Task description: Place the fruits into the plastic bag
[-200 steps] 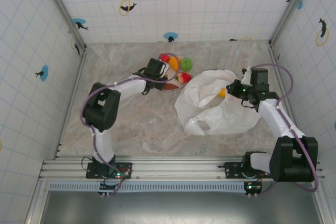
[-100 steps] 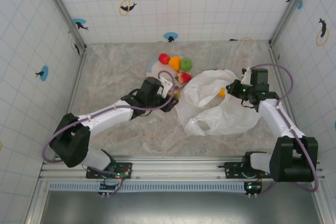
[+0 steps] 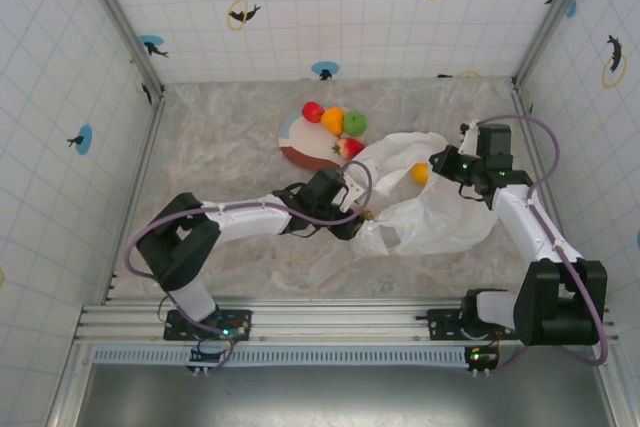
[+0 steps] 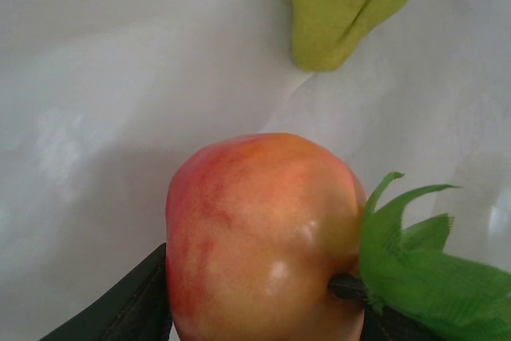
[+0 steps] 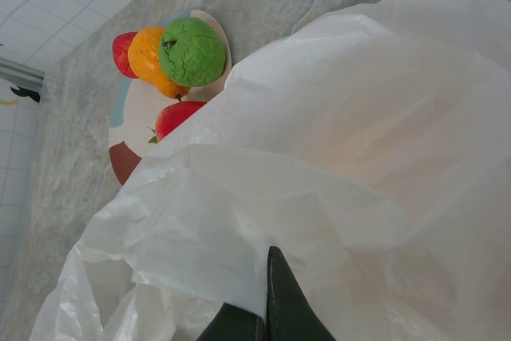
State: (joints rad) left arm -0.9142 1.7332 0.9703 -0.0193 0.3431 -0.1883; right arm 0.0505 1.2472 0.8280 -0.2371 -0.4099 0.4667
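Left end effector (image 3: pixel 357 215) sits at the 9 o'clock edge of the plastic bag (image 3: pixel 445 212), pinching a red-and-yellow apple (image 4: pixel 259 237) with a green leaf; in the left wrist view its dark fingers (image 4: pixel 132 313) grip the apple's lower sides against white film. A yellow-green pear (image 4: pixel 351 1) shows at 1 o'clock of the apple, against the film. Right end effector (image 3: pixel 447 162) is at the bag's 12 o'clock rim, pressed together on a fold of film. An orange fruit (image 3: pixel 420 174) lies in the bag just beside it. The plate (image 3: pixel 292 152) rests on the tabletop (image 3: pixel 230 137) at 10 o'clock of the bag, carrying a red apple (image 3: pixel 313 112), an orange (image 3: pixel 333 120), a green apple (image 3: pixel 354 124) and a red fruit (image 3: pixel 350 147).
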